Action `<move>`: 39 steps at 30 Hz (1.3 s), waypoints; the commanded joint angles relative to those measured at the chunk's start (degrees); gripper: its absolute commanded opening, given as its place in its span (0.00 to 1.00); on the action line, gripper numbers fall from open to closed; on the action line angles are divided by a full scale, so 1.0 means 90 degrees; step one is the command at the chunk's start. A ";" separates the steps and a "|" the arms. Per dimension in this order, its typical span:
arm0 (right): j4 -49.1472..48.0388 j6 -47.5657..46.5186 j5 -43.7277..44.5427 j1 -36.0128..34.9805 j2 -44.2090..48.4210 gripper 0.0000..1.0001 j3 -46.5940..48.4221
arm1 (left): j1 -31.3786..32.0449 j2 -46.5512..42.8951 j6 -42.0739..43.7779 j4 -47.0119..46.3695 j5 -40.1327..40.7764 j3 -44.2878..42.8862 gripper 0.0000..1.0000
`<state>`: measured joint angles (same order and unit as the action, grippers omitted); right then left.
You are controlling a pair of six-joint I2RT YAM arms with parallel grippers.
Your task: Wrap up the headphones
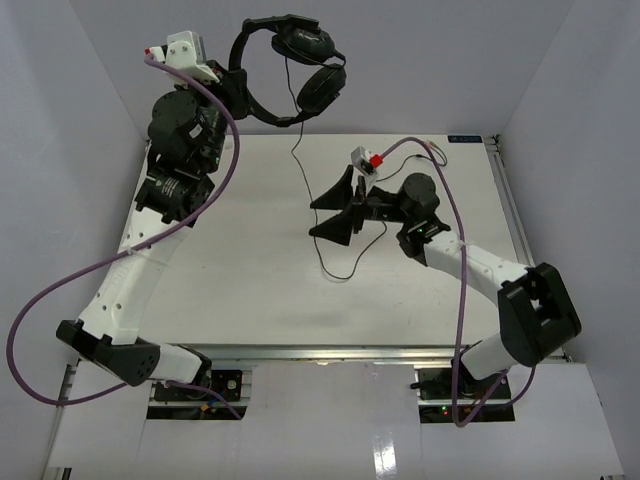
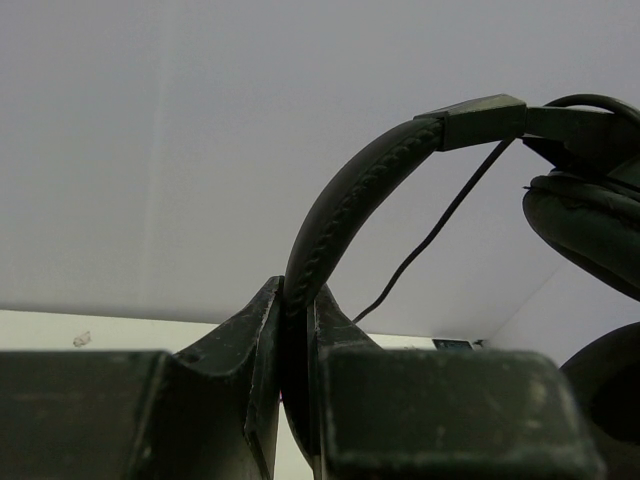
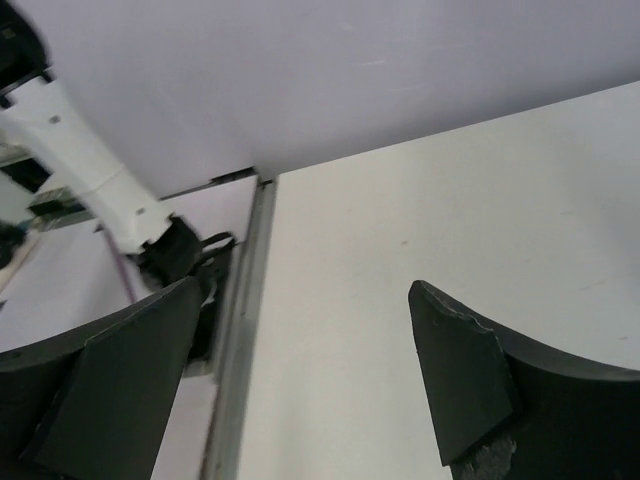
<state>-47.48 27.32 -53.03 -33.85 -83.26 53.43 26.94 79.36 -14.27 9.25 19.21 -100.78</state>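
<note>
The black headphones [image 1: 300, 70] hang in the air over the table's far edge. My left gripper [image 1: 238, 88] is shut on the padded headband [image 2: 350, 190]; in the left wrist view both jaws press it at the left gripper [image 2: 296, 310]. The two earcups [image 1: 320, 88] dangle to its right, one earcup [image 2: 590, 225] at the frame's edge. The thin black cable [image 1: 298, 158] drops to the table and loops at the cable's low end [image 1: 336, 272]. My right gripper [image 1: 313, 218] stands open beside that cable. The right wrist view shows nothing between the open right gripper [image 3: 305, 290].
The white table [image 1: 230, 280] is boxed in by pale walls at the back and sides. A metal rail [image 3: 240, 330] runs along its edge, with the left arm's base [image 3: 90, 180] beyond it. Thick purple cables [image 1: 60, 290] trail from both arms.
</note>
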 commanded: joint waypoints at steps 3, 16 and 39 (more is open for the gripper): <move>0.0860 -0.1210 0.2016 0.0070 -0.1377 0.90 0.2222 | -0.0015 -0.0635 -0.0446 0.0154 -0.0524 -0.0552 0.00; -0.0533 -0.0278 0.0936 -0.0058 -0.2738 0.91 0.3614 | -0.0021 -0.0923 -0.0494 0.0242 -0.0589 -0.0350 0.00; -0.3762 0.2130 -0.0477 -0.0819 -0.3747 0.91 0.4489 | -0.0015 -0.0927 -0.0748 0.0237 -0.0865 -0.0306 0.00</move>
<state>-74.19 46.11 -59.07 -39.65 -116.66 92.71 26.94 72.88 -18.83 13.51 12.58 -103.55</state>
